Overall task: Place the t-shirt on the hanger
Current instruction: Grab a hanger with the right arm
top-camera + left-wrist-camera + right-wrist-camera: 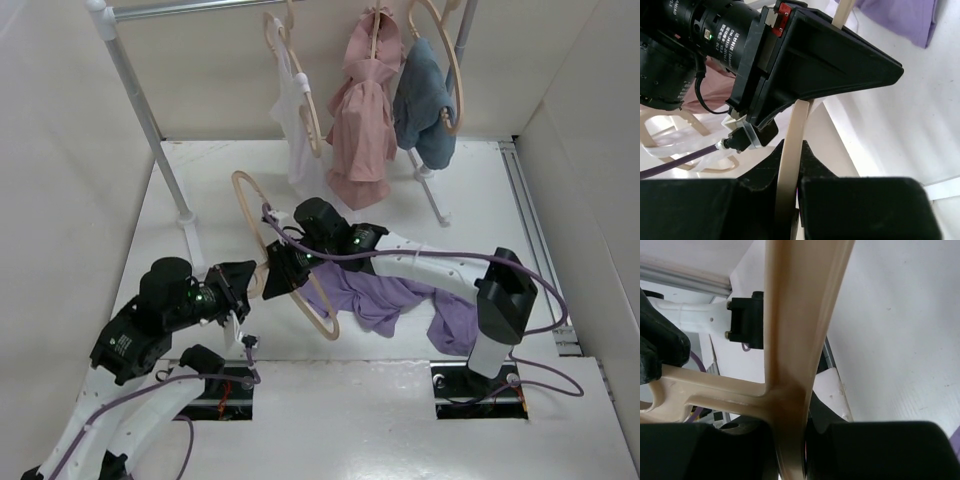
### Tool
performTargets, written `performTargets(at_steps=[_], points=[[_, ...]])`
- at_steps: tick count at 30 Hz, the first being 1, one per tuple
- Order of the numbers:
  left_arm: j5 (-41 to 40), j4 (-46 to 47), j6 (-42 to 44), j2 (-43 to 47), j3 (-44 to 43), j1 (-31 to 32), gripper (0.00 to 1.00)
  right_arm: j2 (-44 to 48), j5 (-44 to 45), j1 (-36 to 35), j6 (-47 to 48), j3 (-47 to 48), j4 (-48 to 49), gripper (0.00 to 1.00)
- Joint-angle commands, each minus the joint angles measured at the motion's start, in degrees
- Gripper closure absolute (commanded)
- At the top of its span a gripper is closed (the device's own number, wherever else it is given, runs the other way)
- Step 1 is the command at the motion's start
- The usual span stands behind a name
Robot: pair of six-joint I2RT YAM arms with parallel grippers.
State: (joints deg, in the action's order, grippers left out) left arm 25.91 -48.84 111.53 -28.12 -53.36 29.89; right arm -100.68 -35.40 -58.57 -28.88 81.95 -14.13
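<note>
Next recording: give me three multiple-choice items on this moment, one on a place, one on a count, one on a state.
1. Where is the light purple cloth t-shirt? A hung up at the back; B draped over a robot arm; C crumpled on the white table.
2. How many garments hang on the metal rail? A two; B three; C four.
3. The pale tan wooden hanger is: A clamped by both grippers; B lying free; C hung up.
C, it lies on the tabletop; B, white, pink and blue-grey; A, the left gripper and right gripper both close on it.
</note>
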Motion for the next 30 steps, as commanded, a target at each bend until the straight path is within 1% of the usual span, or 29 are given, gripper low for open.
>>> performTargets(at_steps=[1, 5, 7, 8, 9, 10, 12, 13, 15, 16, 17, 18, 20, 21, 22, 24, 25, 28, 30], points=[[3.8, 3.0, 0.9, 2.4, -0.3, 0.3, 1.00, 2.4, 1.2, -1.4, -0.6, -0.4, 5.1, 1.00], [8.2, 1.5, -0.5, 3.1, -0.3, 0.3, 1.00, 2.4, 1.2, -1.4, -0.2, -0.9, 5.1, 1.00], [9.6, -0.4, -2.2, 1.5, -1.6, 0.3, 1.00, 3.3, 1.2, -1.4, 0.6, -1.4, 5.1, 0.69], [9.6, -1.0, -3.1, 0.8, -2.2, 0.3, 1.00, 4.0, 1.7, -1.4, 0.6, -2.6, 5.1, 0.59], [10.5, -1.0, -6.0, 0.0, -2.8, 0.3, 1.00, 6.0, 2.3, -1.4, 1.2, -4.4, 5.1, 0.51], [10.5, -1.5, -7.4, -0.9, -4.0, 0.3, 1.00, 7.2, 3.3, -1.4, 1.2, -5.6, 5.1, 0.37], [12.0, -2.7, -8.3, -3.4, -5.1, 0.3, 1.00, 9.9, 6.9, -1.4, 0.5, -9.1, 5.1, 0.27], [12.1, -2.8, -8.8, -4.2, -5.1, 0.3, 1.00, 12.2, 8.2, -1.4, 0.5, -9.9, 5.1, 0.17], [13.6, -3.3, -8.8, -6.3, -6.7, 0.3, 1.00, 13.9, 11.6, -1.4, 1.4, -10.4, 3.0, 0.09], [13.6, -3.9, -8.8, -7.1, -6.7, 0.3, 1.00, 14.5, 12.4, -1.4, 2.9, -10.4, 1.9, 0.00], [14.2, -3.9, -8.8, -7.8, -8.1, 0.3, 1.00, 15.4, 13.2, -2.0, 3.9, -10.4, 0.3, 0.00], [14.3, -5.5, -8.3, -9.7, -8.8, 0.3, 1.00, 15.4, 15.8, -2.0, 5.2, -9.5, -4.0, 0.00], [14.9, -7.5, -7.7, -12.2, -10.0, 0.3, 1.00, 17.3, 20.6, -4.0, 9.7, -7.1, -9.2, 0.00], [14.9, -9.9, -6.7, -14.8, -10.5, 0.3, 1.00, 18.1, 27.9, -5.1, 11.1, -6.5, -13.3, 0.00], [15.4, -11.0, -6.7, -16.3, -11.3, 0.3, 1.00, 19.0, 31.4, -7.8, 12.4, -6.5, -14.7, 0.00], [15.4, -12.2, -6.7, -18.8, -12.5, 0.3, 1.00, 22.4, 37.5, -9.8, 15.3, -6.5, -15.4, 0.00], [16.0, -12.9, -7.7, -21.5, -13.1, 0.3, 1.00, 23.7, 41.8, -11.0, 15.8, -7.2, -15.4, 0.00], [16.7, -13.5, -10.2, -26.8, -16.5, 0.3, 1.00, 28.3, 47.4, -11.0, 16.5, -11.1, -12.7, 0.00], [17.4, -13.5, -12.7, -29.3, -18.6, 0.3, 1.00, 29.9, 49.0, -11.6, 17.9, -13.6, -11.4, 0.00]])
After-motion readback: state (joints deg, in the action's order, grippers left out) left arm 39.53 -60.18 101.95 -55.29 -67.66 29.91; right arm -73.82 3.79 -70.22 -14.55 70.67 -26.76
